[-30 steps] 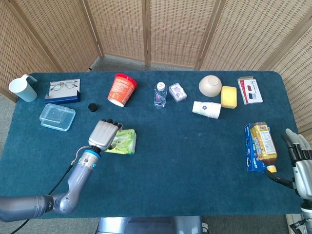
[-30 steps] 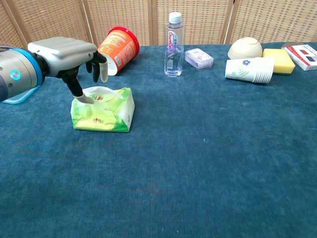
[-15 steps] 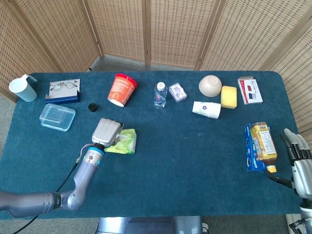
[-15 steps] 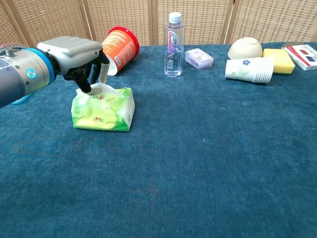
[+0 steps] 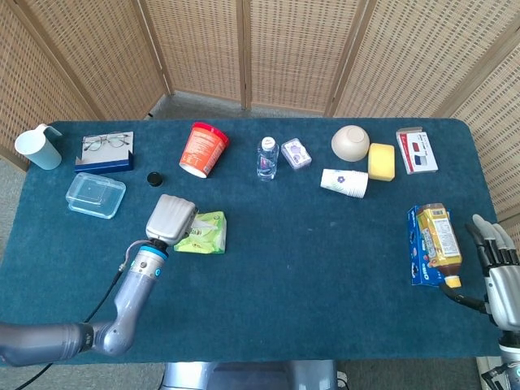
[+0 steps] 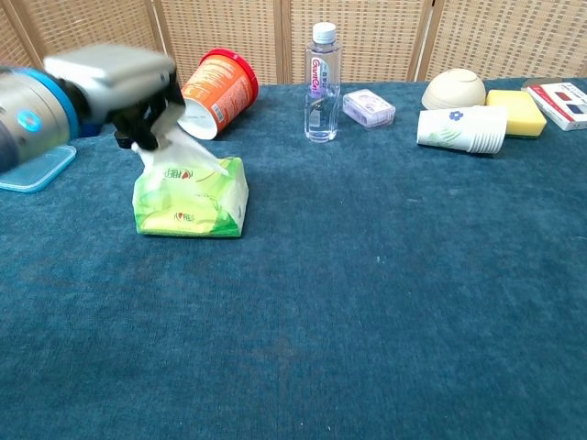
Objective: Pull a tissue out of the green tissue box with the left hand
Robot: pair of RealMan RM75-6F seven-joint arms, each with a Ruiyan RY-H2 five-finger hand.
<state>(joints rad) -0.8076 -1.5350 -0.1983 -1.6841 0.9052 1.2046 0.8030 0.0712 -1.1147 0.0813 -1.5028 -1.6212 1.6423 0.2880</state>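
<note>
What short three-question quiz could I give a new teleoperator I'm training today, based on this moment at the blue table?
1. True or false: the left hand pinches a white tissue rising from the green plastic tissue pack.
2. What lies tipped just behind that pack? A) red-orange tub B) yellow sponge C) clear water bottle
3. Fill in: the right hand holds ____.

Key: 1 true; 2 A; 3 nothing.

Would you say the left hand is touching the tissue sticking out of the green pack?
Touching. The chest view shows the left hand pinching the white tissue above the green tissue pack.
</note>
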